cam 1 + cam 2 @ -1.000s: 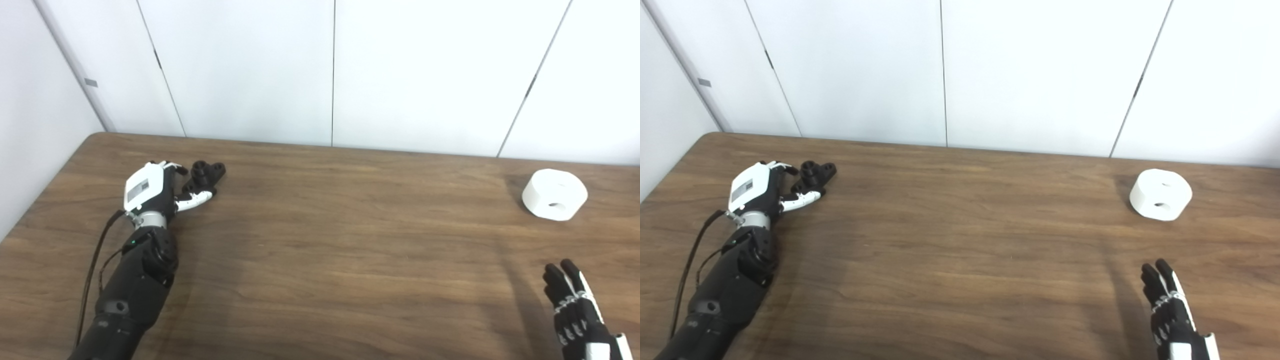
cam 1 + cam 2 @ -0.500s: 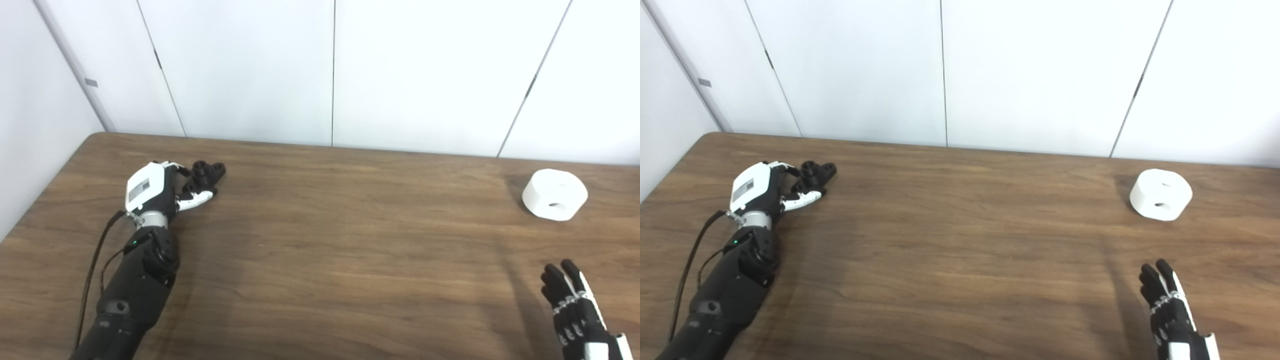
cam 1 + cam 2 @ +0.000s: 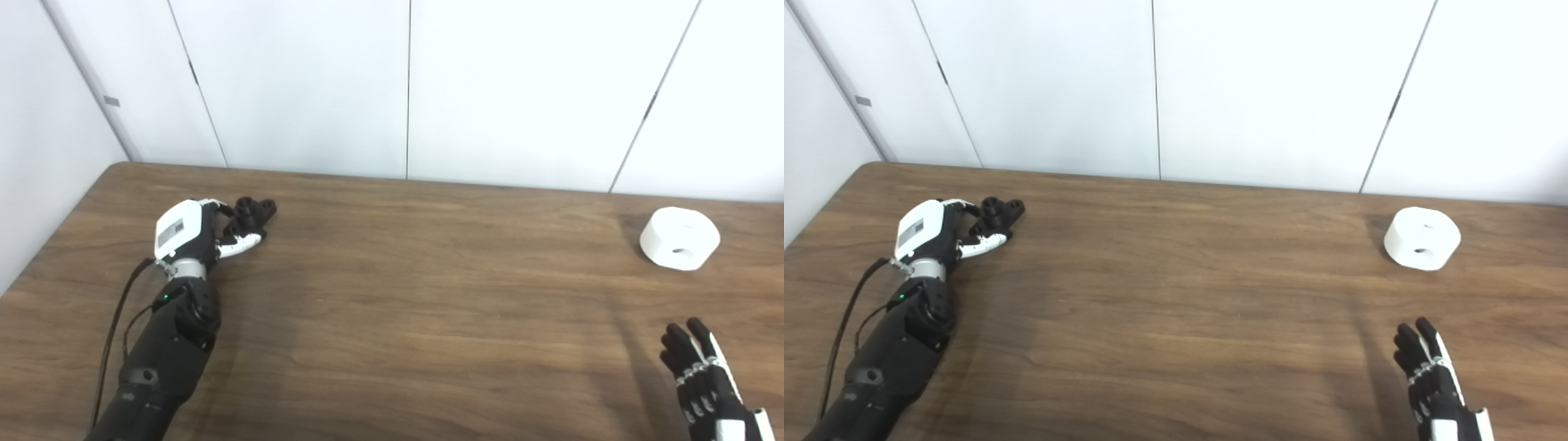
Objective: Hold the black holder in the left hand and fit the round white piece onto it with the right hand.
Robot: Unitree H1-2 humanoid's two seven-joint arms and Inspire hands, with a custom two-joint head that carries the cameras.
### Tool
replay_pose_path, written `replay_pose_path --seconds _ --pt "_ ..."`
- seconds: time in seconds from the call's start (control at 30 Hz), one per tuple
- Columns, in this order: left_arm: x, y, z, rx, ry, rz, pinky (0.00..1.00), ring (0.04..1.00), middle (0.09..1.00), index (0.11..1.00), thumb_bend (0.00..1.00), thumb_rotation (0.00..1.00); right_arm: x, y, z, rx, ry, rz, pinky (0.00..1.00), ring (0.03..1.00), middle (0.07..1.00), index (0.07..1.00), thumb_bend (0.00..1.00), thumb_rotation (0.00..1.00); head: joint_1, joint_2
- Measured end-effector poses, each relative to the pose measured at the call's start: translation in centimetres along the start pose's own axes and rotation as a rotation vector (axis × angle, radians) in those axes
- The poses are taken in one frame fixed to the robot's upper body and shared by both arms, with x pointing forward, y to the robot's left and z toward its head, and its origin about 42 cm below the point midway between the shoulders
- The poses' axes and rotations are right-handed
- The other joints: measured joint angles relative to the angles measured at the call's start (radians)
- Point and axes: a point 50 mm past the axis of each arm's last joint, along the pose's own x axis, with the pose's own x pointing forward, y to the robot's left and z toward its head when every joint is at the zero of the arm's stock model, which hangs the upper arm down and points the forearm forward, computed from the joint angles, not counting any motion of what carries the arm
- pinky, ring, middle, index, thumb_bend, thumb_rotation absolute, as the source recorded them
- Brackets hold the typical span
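The black holder [image 3: 252,215] lies on the wooden table [image 3: 392,294] at the far left. My left hand [image 3: 190,235] sits right beside it, fingers curled around its near side and thumb below it, but the frames do not show whether it grips. The round white piece [image 3: 678,237], a short cylinder with holes, rests alone at the far right. My right hand [image 3: 704,380] hovers open near the bottom right corner, well short of the white piece, with nothing in it.
White wall panels [image 3: 404,86] stand behind the table's far edge. The table's left corner is close to the left hand. A black cable [image 3: 113,331] runs along my left forearm.
The left hand has stayed in place. The right hand has stayed in place too. The holder and the white piece lie where they were.
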Motion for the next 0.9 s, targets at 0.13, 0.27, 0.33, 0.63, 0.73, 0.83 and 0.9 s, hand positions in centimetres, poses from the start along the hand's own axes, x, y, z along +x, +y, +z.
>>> replay_pose_path --seconds 0.13,0.27,0.33,0.63,0.73,0.83,0.9 --pt "0.02 0.02 0.03 -0.001 -0.001 0.001 1.00 0.954 0.859 0.653 0.81 0.36 0.01 0.00 0.00 0.000 0.007 -0.002 0.94 0.930 0.917 0.960 0.56 0.98 0.000 0.000" --pt "0.07 0.06 0.11 -0.003 -0.005 0.002 1.00 0.934 0.843 0.621 0.78 0.32 0.01 0.00 0.02 -0.001 0.003 -0.002 0.93 0.927 0.915 0.958 0.56 0.97 0.000 0.000" --pt "0.11 0.08 0.13 -0.012 -0.009 0.001 0.99 0.925 0.830 0.597 0.77 0.26 0.01 0.00 0.02 -0.001 0.004 -0.002 0.93 0.923 0.914 0.958 0.56 0.96 0.000 0.000" --pt "0.42 0.11 -0.18 -0.099 -0.050 0.018 0.99 0.895 0.777 0.488 0.52 0.05 0.02 -0.01 0.03 -0.002 0.006 -0.004 0.94 0.932 0.920 0.967 0.54 0.98 -0.003 0.003" --pt "0.42 -0.03 -0.26 -0.102 -0.057 0.025 0.98 0.890 0.772 0.488 0.52 0.05 0.01 -0.01 0.04 -0.003 0.006 -0.004 0.95 0.936 0.922 0.969 0.54 0.98 -0.005 0.006" --pt "0.58 -0.14 -0.31 -0.105 -0.061 0.023 0.96 0.895 0.778 0.488 0.52 0.05 0.01 -0.01 0.05 -0.004 0.005 -0.004 0.94 0.936 0.920 0.969 0.54 0.98 -0.005 0.006" --pt "0.62 -0.11 -0.25 -0.106 -0.061 0.023 0.94 0.893 0.780 0.488 0.51 0.05 0.01 -0.01 0.05 -0.004 0.005 -0.004 0.93 0.933 0.917 0.964 0.54 0.98 -0.005 0.011"
